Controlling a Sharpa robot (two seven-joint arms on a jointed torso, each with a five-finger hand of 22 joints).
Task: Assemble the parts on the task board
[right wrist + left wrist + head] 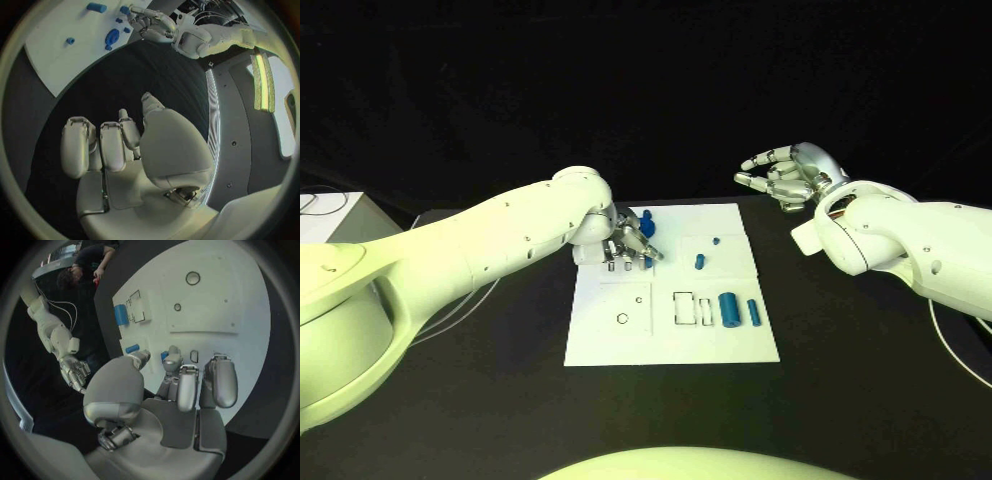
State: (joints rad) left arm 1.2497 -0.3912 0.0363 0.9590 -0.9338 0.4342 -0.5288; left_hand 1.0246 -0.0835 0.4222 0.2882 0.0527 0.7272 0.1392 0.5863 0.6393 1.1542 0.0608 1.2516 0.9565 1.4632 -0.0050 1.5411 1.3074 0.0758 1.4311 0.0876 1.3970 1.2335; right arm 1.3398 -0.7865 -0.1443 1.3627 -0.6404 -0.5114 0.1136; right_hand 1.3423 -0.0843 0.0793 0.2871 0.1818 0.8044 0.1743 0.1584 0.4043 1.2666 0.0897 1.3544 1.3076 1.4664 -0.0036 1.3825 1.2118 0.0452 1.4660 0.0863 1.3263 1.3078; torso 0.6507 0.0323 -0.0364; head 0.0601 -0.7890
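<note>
Now left hand (pixel 626 243) fingers hover near a blue part (pixel 646 218); right hand (pixel 790 176) curled, empty

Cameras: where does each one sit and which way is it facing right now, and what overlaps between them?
Head view: on the robot's head, looking down at the black table and white task board; both arms reach in, left hand over the board's far edge, right hand raised off the board.
Left wrist view: behind the left hand, facing the task board; the right hand shows beyond.
Right wrist view: behind the right hand, facing the table; the left hand shows far off.
Shared: all see the task board and its blue parts.
</note>
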